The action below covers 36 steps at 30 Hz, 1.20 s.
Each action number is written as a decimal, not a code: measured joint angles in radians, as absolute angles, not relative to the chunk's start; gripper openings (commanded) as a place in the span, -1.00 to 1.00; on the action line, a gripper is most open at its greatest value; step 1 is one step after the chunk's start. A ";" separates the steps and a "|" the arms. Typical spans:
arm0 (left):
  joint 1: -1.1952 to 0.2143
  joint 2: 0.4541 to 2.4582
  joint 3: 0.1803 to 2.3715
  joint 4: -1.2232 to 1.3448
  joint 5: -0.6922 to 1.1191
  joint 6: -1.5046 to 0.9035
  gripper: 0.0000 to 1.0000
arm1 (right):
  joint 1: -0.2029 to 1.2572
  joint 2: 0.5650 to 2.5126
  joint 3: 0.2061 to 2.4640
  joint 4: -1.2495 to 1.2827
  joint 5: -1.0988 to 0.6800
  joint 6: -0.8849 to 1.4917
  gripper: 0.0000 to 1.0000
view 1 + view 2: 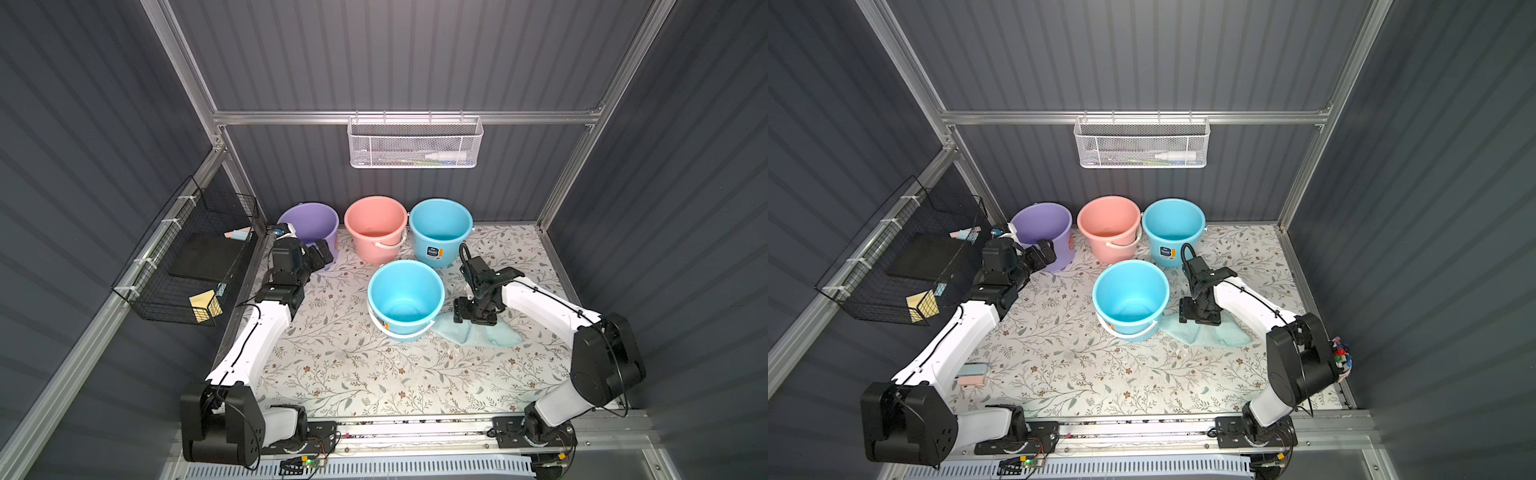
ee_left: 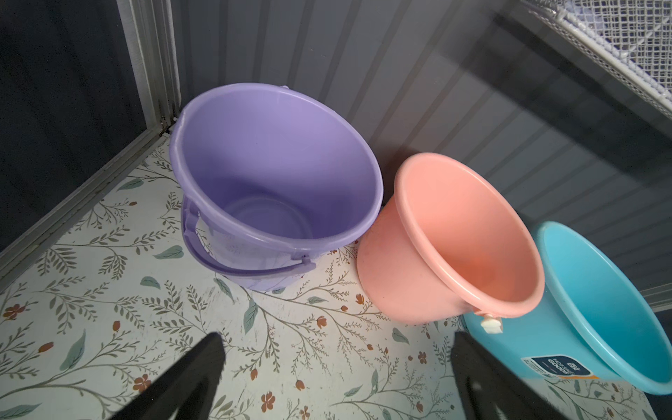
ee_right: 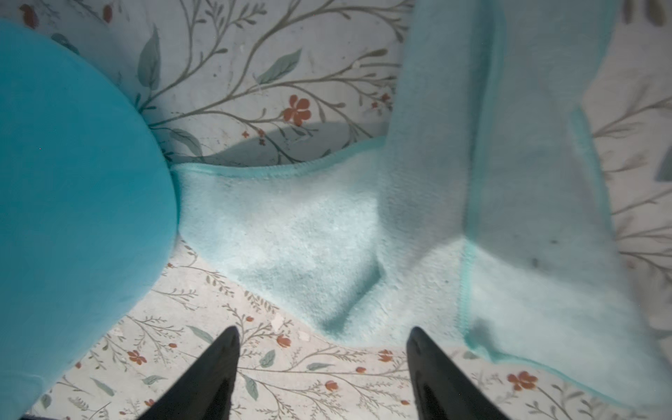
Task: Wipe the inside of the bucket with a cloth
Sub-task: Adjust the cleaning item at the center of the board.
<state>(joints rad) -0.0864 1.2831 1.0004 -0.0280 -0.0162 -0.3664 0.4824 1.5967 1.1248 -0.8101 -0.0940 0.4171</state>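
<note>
Terry cloth (image 1: 478, 334): a pale aqua towel is laid rumpled on the flowered table (image 1: 353, 365), outside the bucket. One end is pressed against the foot of the front blue bucket (image 1: 405, 291). Whether that end is trapped beneath cannot be told.
Cloth axis: the length is stretched sideways from the bucket's foot toward the robot's right. One part is folded over another, as seen in the right wrist view (image 3: 327, 236).
Right gripper (image 1: 473, 311): it is pointed down over the cloth, just beside the bucket. In the wrist view (image 3: 323, 332) the jaws are parted with nothing caught between them, and the cloth's edge dips into the gap.
Left gripper (image 2: 338, 338): it is spread wide and empty, held near the purple bucket (image 1: 309, 222), well apart from the cloth.
Nearer arm: the right, by far.
Step judged: the grasp is being set up, and no wiping is yet done.
Next move, judged: the jaws should be lowered and pinched across a raised fold. The cloth should then be carried over the rim, which lies to the gripper's left.
Risk: if the end is caught, the bucket may be dragged.
</note>
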 measured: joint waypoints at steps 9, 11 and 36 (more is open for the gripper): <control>-0.086 1.283 1.000 -0.031 0.002 -0.366 0.99 | 0.484 1.690 1.088 -0.693 -0.146 0.512 0.40; -0.086 1.283 1.000 -0.031 0.002 -0.366 0.99 | 0.470 1.698 1.067 -0.680 -0.146 0.522 0.41; -0.086 1.320 1.048 -0.042 0.020 -0.366 0.99 | 0.456 1.591 1.069 -0.809 -0.037 0.529 0.38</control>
